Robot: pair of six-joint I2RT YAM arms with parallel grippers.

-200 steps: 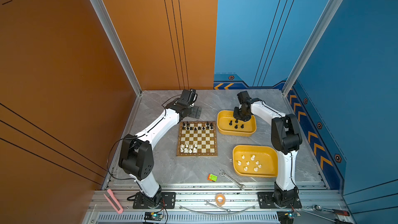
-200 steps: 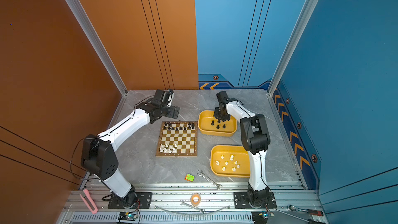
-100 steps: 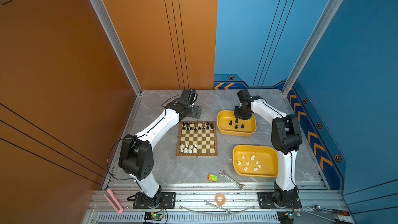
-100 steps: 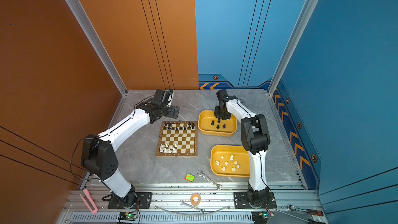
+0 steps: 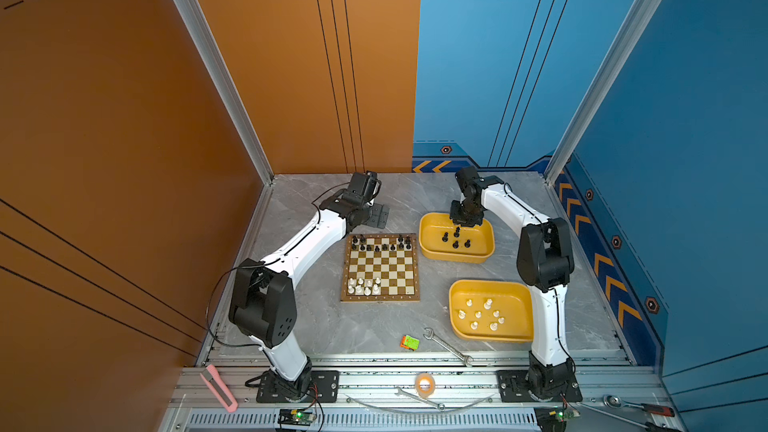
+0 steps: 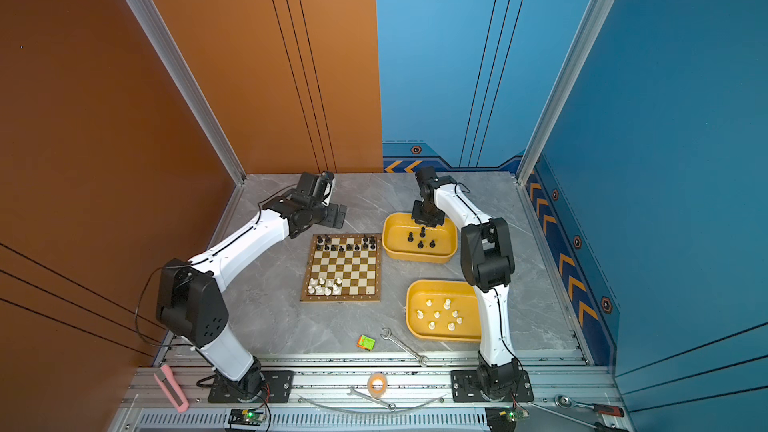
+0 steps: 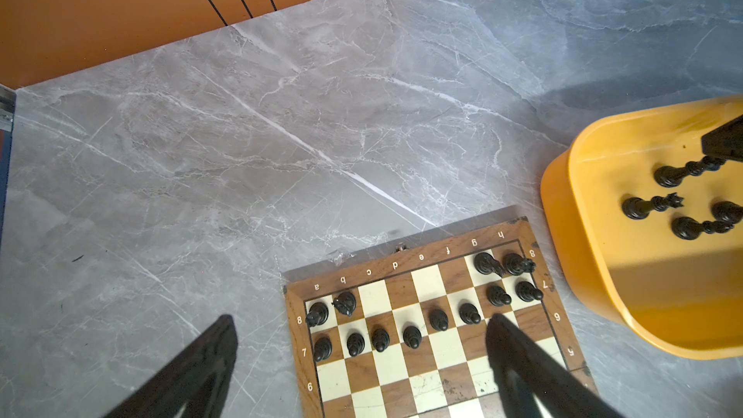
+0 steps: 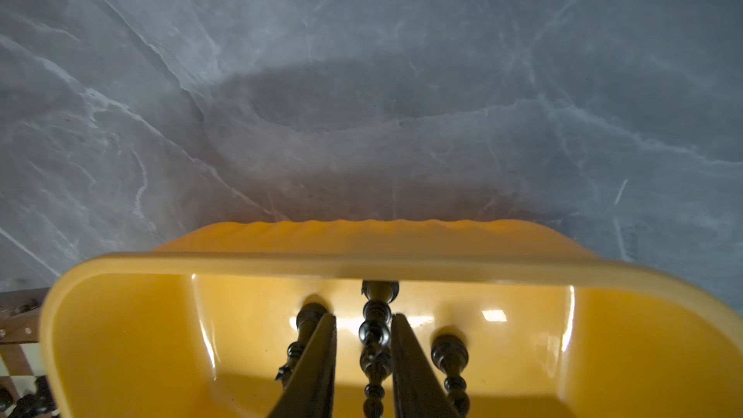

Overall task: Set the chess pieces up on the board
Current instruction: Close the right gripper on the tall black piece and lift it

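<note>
Wooden and checked in brown and cream, the board [image 5: 380,272] is laid flat at the middle of the grey marbled table [image 5: 316,317]. Its two far rows are lined with black pieces [image 5: 382,245]: eight in the nearer of those rows, and two at each end of the farthest. A cluster of white pieces [image 5: 363,286] is gathered at its near left corner.

Just right of the board's far edge, a far yellow tray [image 5: 428,243] is set, with four black figures standing in it. A near yellow tray [image 5: 455,317], to the near right of the board, is filled with scattered white ones.

The right gripper [image 5: 461,224] is lowered into the far tray. In the right wrist view its fingers [image 8: 321,355] are drawn in narrowly on either side of one upright black piece [image 8: 374,335]; whether it is actually pinched cannot be told.

The left gripper [image 5: 376,216] is held above the table just beyond the board's far left corner, its jaws spread wide and nothing between them. A wrench [image 5: 446,347] is left at the table's near edge.
</note>
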